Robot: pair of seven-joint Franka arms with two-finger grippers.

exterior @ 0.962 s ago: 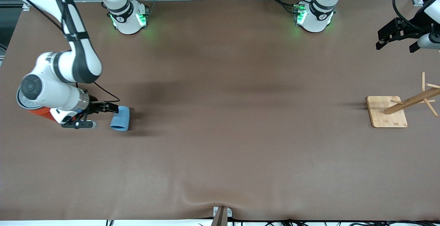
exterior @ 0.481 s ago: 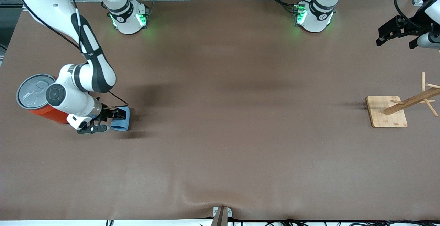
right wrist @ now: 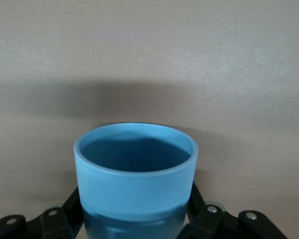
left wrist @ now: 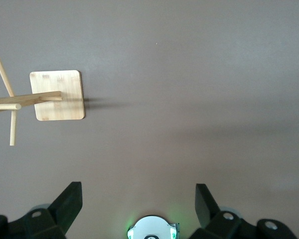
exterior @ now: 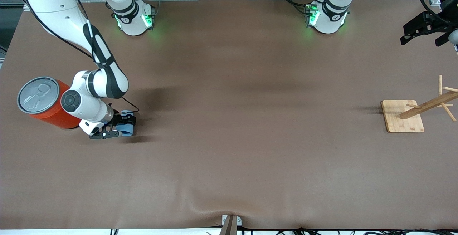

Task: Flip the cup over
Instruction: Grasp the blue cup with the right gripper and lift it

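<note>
Light-blue cup (exterior: 126, 128) lies on its side just beside the orange can (exterior: 50, 106), right gripper (exterior: 119, 127) clamped on it. Grip probably sits low on the wall, so rotate slowly. Left gripper (left wrist: 138, 206) waits, jaws apart, above the wooden rack (exterior: 402, 116).

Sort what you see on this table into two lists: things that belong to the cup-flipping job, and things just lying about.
Part of the job:
- cup, lying on its side
- right gripper, fingers shut on the cup

Just lying about:
- orange can, standing beside the cup
- wooden rack, at the left arm's end
- left gripper, open, waiting above the table
</note>
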